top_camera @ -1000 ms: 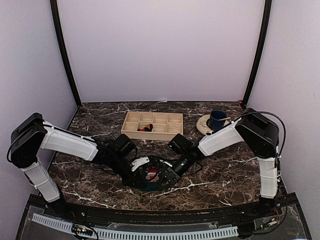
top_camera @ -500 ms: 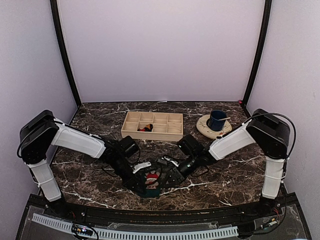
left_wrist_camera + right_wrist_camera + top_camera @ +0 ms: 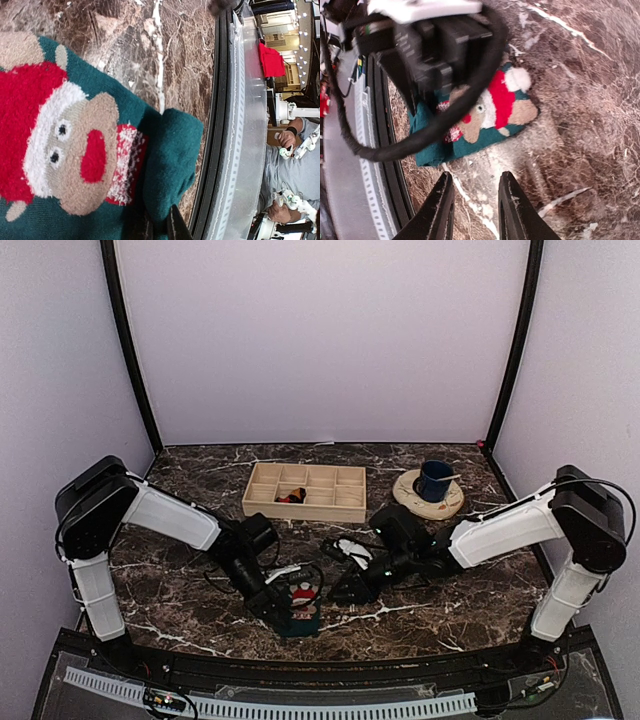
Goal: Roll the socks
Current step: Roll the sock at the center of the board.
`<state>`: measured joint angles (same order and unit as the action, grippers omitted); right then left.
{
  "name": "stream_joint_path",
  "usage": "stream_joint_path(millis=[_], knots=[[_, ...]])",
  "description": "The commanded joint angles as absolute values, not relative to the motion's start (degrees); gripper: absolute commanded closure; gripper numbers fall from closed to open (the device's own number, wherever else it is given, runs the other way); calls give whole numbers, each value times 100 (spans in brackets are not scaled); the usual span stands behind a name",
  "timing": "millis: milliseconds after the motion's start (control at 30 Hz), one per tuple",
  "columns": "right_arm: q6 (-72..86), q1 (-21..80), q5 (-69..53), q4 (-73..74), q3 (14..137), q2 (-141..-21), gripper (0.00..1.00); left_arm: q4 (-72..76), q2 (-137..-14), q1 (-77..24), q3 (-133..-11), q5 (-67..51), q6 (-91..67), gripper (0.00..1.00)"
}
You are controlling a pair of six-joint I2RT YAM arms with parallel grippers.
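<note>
My left claw (image 3: 160,225) clenches the folded edge of the green sock (image 3: 167,150), bottom centre, probably keeping the roll tight; right claw (image 3: 474,210) released, empty.

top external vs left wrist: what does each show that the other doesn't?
Top external only: the tray, the cup on its saucer, the right arm. Left wrist only: the Santa face up close, the sock fold pinched in the left gripper, a person beyond the table edge. Both: the green sock on the marble table.
</note>
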<state>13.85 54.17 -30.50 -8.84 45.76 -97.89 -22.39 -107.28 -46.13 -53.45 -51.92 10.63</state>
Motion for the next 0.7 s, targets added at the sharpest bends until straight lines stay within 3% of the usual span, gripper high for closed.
stream_joint_path(millis=[0, 233, 667], knots=[[832, 5988, -1849, -945, 4405, -9430, 71, -2600, -10896, -4538, -5449, -5388, 1287, 90], [241, 6801, -910, -920, 4379, -9254, 66, -2710, -11043, -4510, -5547, -5452, 1371, 90], [-673, 7520, -321, -356, 5121, -9956, 62, -2822, -11252, -4482, -5566, -5514, 1505, 90]])
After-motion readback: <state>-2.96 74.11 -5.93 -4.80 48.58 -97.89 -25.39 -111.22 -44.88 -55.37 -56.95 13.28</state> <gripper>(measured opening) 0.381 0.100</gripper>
